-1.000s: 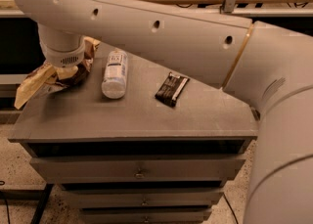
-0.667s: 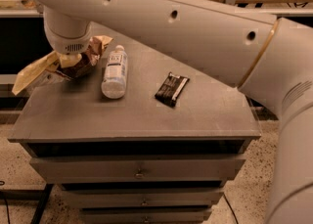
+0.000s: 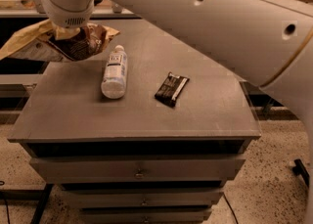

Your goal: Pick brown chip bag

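Observation:
The brown chip bag is crinkled, dark brown with cream patches and a pale yellowish end sticking out to the left. It hangs in the air above the back left corner of the grey cabinet top, tilted. My gripper sits just under the white wrist at the top left and is shut on the top of the bag. Its fingers are mostly hidden by the wrist and the bag's folds. The white arm runs across the top right of the view.
A clear white-labelled bottle lies on its side just right of the bag. A small black flat wrapper lies near the middle. Drawers are below the front edge. A shelf runs behind at the top left.
The gripper has risen with the chip bag in it. The bag has come up off the cabinet's back left corner. Bottle and wrapper have not moved.

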